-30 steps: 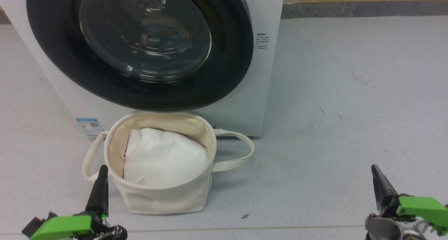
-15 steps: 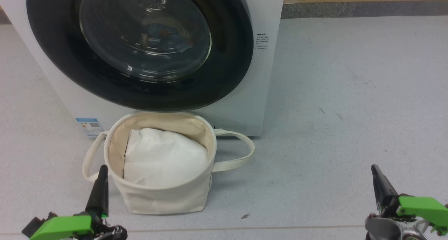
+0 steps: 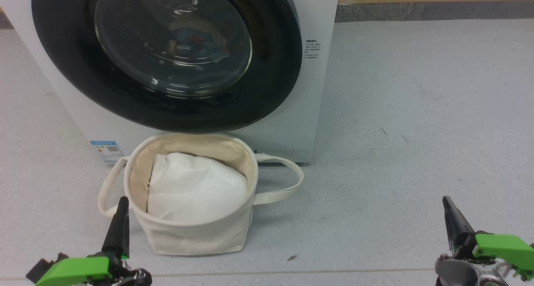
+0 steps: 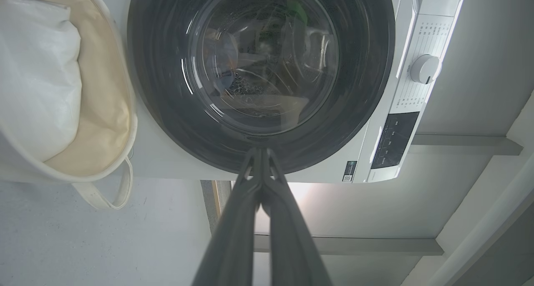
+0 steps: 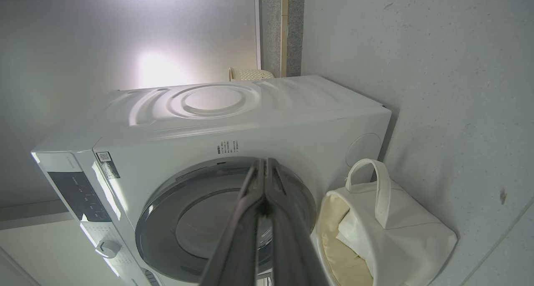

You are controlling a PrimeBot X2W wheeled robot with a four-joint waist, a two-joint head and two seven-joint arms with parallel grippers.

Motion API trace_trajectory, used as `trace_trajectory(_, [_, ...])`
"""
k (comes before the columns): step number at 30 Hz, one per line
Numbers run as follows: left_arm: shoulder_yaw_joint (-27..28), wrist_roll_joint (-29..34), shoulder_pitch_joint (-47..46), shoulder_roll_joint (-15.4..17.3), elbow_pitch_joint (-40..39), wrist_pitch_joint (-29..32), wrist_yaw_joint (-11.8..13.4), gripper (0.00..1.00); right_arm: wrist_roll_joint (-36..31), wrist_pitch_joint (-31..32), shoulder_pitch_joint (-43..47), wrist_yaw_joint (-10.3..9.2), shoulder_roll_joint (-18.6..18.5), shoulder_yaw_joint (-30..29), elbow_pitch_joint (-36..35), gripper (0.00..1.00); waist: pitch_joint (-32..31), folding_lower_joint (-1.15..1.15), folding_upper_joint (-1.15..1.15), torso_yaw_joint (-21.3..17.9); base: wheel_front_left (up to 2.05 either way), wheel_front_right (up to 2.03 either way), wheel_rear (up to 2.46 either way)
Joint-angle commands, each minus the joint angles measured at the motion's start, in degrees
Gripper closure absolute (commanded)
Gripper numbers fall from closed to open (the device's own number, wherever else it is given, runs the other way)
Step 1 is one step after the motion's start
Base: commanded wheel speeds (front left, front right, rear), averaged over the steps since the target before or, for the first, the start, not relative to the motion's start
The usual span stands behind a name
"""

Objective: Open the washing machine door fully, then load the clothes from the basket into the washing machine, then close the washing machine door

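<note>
Head view, left gripper (image 3: pixel 122 202): fingers were pressed together on nothing, low at the left, just beside the basket.
Right gripper (image 3: pixel 447 201): jaws were likewise drawn tight and empty, low at the right, well apart from the basket and the machine, over bare floor (image 3: pixel 417 110).
Basket (image 3: pixel 192 236): stood upright on the floor, right in front of the washing machine (image 3: pixel 319 94) and below the door; only plain white padding (image 3: pixel 196 190) showed inside, with no printed garment on top.
Washing machine door (image 3: pixel 273 73): lay flat against the front of the machine, which I judged to be closed.
Clothes (image 3: pixel 196 39): blue and orange patches showed dimly behind the door's glass bowl (image 3: pixel 137 56), so I judged them to be in the drum.
Progress: by this layout, the opening, loading and closing all looked done; nothing seemed left except perhaps checking the latch.
Hidden, latch: none of the views showed whether the door had clicked fully home.
Hidden, basket bottom: the padding covered whatever might have lain beneath it.
Hard to read, drum: reflections on the glass blurred the garments, so neither their count nor their prints could be made out.
Cut off: the door's top edge ran out of the head view.
</note>
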Motion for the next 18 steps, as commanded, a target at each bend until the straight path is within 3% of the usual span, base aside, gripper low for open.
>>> trace_trajectory(1, [2.02,-0.12,-1.51,0.29,-2.24,0.45,-0.09,1.00,0.23,0.49,-2.45,0.01,-0.21,1.18,-2.07,1.00,0.00,0.00,0.00,0.00,0.00,0.00,0.00])
trace_trajectory(18, [2.03,-0.11,-1.51,0.29,-2.24,0.45,-0.09,1.00,0.23,0.49,-2.45,0.01,-0.21,1.18,-2.07,1.00,0.00,0.00,0.00,0.00,0.00,0.00,0.00])
